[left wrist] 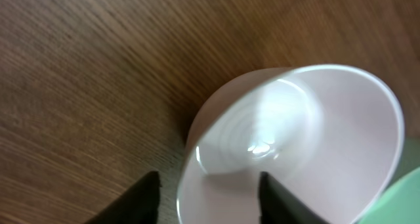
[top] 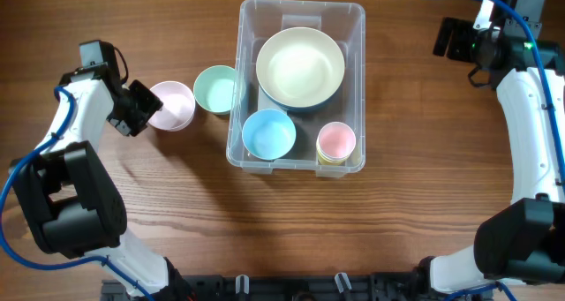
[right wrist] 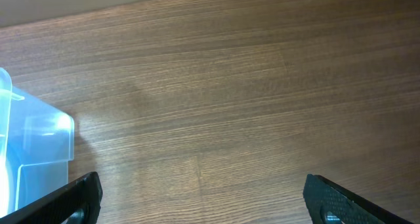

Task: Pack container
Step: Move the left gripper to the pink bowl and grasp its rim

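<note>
Left gripper: jaws parted astride the rim of a pale pink plastic bowl; no clamping is seen.
Bowl's far edge: just beside a mint-green plastic bowl.
Clear rectangular plastic container: set mid-table, its left wall met by the mint-green bowl.
Right gripper: held wide open over the brown wooden table, right of the container.

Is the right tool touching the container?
Apart. The overhead view shows a wide stretch of table between the open right tool and the container's right wall.
</note>
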